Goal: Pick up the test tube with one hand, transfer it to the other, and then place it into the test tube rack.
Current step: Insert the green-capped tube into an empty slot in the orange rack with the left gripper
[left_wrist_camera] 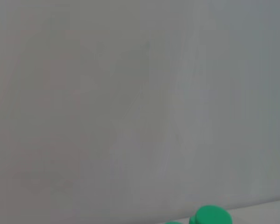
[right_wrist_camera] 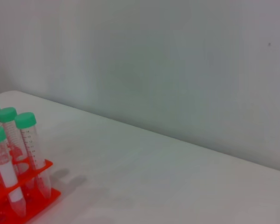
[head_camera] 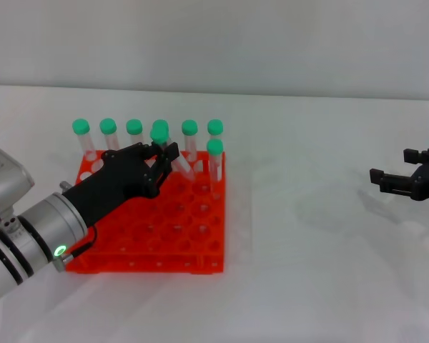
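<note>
While the left hand (head_camera: 159, 158) reaches over the orange rack (head_camera: 151, 221), its fingers are clenched on a tilted test tube (head_camera: 173, 156), green cap up, lower end over the rack's back holes; whether the tip sits in a hole is hidden. Six more tubes (head_camera: 134, 135) stand in the back row, another (head_camera: 214, 166) just in front at the right corner. The right hand (head_camera: 407, 178) hovers well apart over the white table (head_camera: 322, 250), fingers spread and empty, arm cut off. Left wrist view shows only wall and green caps (left_wrist_camera: 210, 216).
</note>
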